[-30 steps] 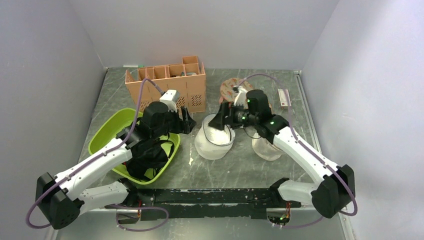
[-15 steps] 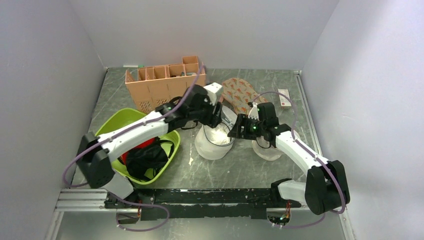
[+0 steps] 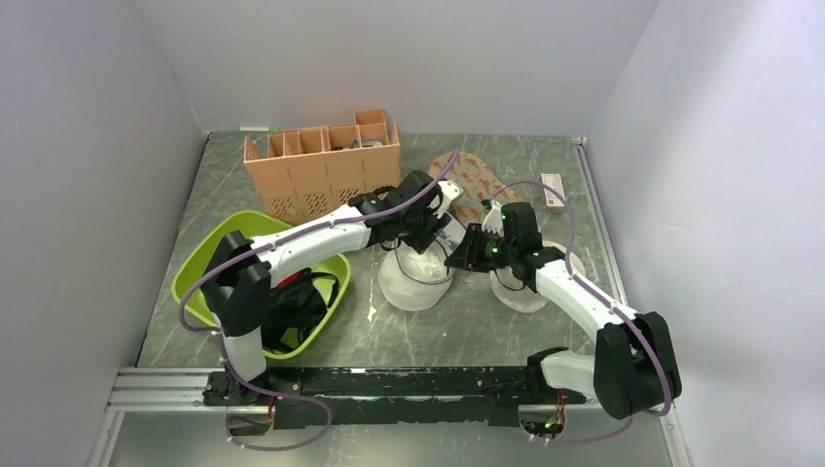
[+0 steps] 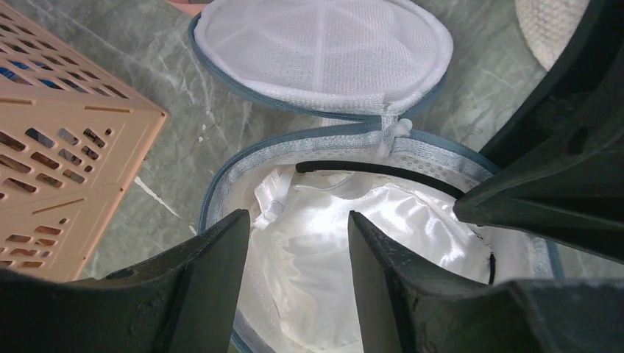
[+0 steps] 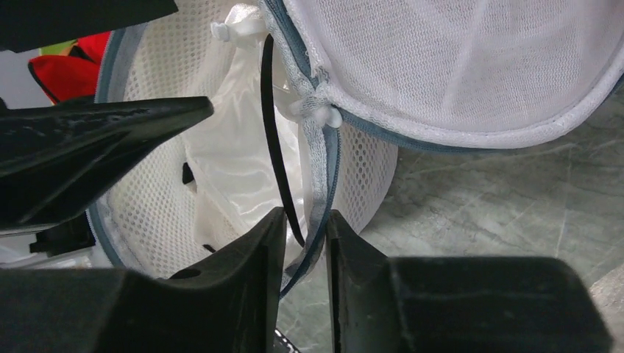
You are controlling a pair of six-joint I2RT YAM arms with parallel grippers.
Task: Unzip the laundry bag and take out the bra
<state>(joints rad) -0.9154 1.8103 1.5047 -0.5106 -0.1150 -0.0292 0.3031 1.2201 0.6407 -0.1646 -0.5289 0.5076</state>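
Observation:
The white mesh laundry bag (image 3: 416, 284) stands unzipped, its round lid (image 4: 324, 44) flipped back off the blue-edged rim (image 4: 221, 191). Inside lies the bra (image 4: 316, 250), white satin with a black strap (image 5: 274, 140). My left gripper (image 4: 298, 220) hangs open over the bag's mouth, fingers either side of the satin without pinching it. From the top it sits at the bag's far edge (image 3: 435, 233). My right gripper (image 5: 305, 220) is at the bag's right side (image 3: 455, 258), jaws drawn narrow on the rim, with the strap between them too.
An orange slotted crate (image 3: 326, 170) stands at the back left. A green basin (image 3: 209, 268) at the left holds red and black garments (image 3: 282, 302). A cream mesh bag (image 3: 525, 287) lies under the right arm; a patterned round piece (image 3: 472, 180) and a small box (image 3: 553, 190) lie behind.
My left gripper moved from beside the bag to the bag's mouth. My right gripper shifted to the bag's right rim and its jaws closed in on it.

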